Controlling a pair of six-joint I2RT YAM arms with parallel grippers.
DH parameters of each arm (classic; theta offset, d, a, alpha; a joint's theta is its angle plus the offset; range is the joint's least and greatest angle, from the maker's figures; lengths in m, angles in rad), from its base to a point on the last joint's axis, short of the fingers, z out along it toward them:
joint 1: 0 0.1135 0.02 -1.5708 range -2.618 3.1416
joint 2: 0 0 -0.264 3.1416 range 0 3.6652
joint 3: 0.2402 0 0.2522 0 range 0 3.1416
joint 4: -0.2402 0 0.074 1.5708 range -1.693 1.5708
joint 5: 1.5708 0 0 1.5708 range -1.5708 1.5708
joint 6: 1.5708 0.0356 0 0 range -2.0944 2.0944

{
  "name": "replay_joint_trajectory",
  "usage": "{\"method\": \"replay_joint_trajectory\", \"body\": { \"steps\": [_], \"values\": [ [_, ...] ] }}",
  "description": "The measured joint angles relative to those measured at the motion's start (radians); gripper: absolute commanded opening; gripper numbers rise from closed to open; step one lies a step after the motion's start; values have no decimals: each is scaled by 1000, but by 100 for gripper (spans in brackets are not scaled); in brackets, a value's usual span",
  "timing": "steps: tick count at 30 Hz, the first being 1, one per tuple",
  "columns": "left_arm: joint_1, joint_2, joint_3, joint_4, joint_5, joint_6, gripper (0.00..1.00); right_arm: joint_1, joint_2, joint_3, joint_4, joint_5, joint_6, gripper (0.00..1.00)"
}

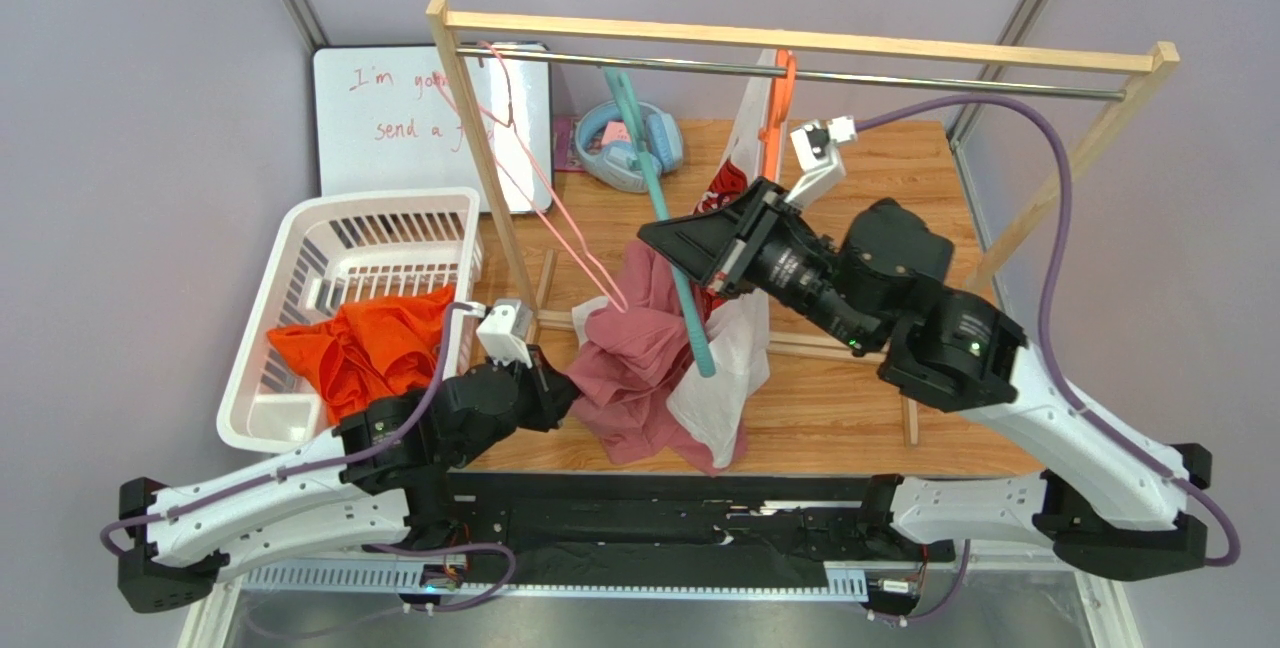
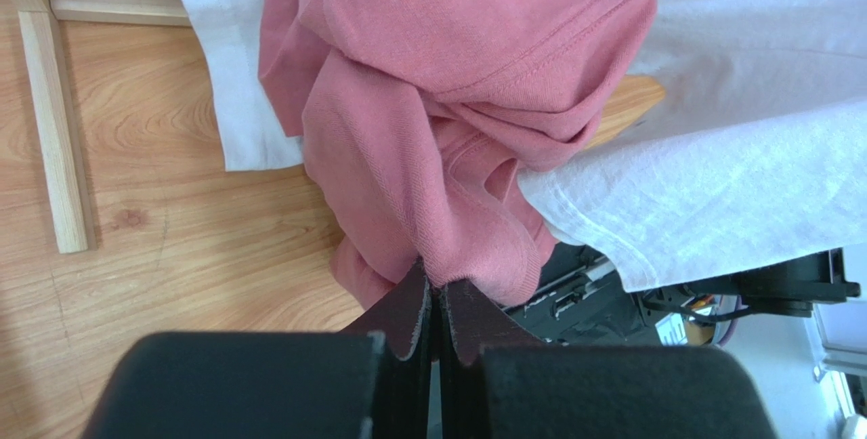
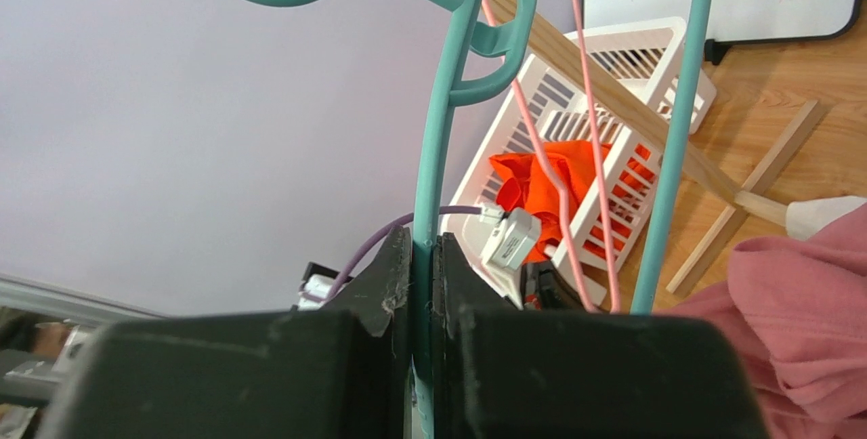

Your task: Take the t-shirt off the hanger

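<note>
A pink t-shirt (image 1: 646, 348) hangs bunched at the middle of the table, already off the teal hanger (image 1: 661, 213), which is held up in the air off the rack's rod. My left gripper (image 1: 564, 378) is shut on a fold at the shirt's lower edge; the left wrist view shows the pads (image 2: 407, 312) pinching the pink cloth (image 2: 448, 124). My right gripper (image 1: 706, 270) is shut on the teal hanger, and in the right wrist view its jaws (image 3: 423, 246) clamp the teal bar (image 3: 448, 104). The pink shirt shows at the lower right there (image 3: 804, 337).
A white t-shirt (image 1: 736, 363) hangs on an orange hanger (image 1: 778, 108) beside the pink one. A bare pink hanger (image 1: 556, 213) hangs to the left. A white basket (image 1: 301, 228) with orange clothes (image 1: 368, 348) stands at left. A whiteboard (image 1: 406, 123) and headphones (image 1: 624, 138) lie behind the wooden rack (image 1: 481, 153).
</note>
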Motion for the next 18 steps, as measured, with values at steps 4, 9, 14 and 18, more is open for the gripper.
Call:
{"method": "replay_joint_trajectory", "body": {
  "steps": [4,9,14,18],
  "values": [
    [0,-24,0,-14,2,2,0,-3,69,0,54,6,-37,0],
    [0,-42,-6,-19,7,2,0,-17,104,-7,137,10,-74,0],
    [0,-55,-6,-21,9,12,0,-45,111,-21,221,13,-104,0],
    [0,-64,-6,-25,9,22,0,-71,117,-44,273,6,-113,0]
  ]
}}
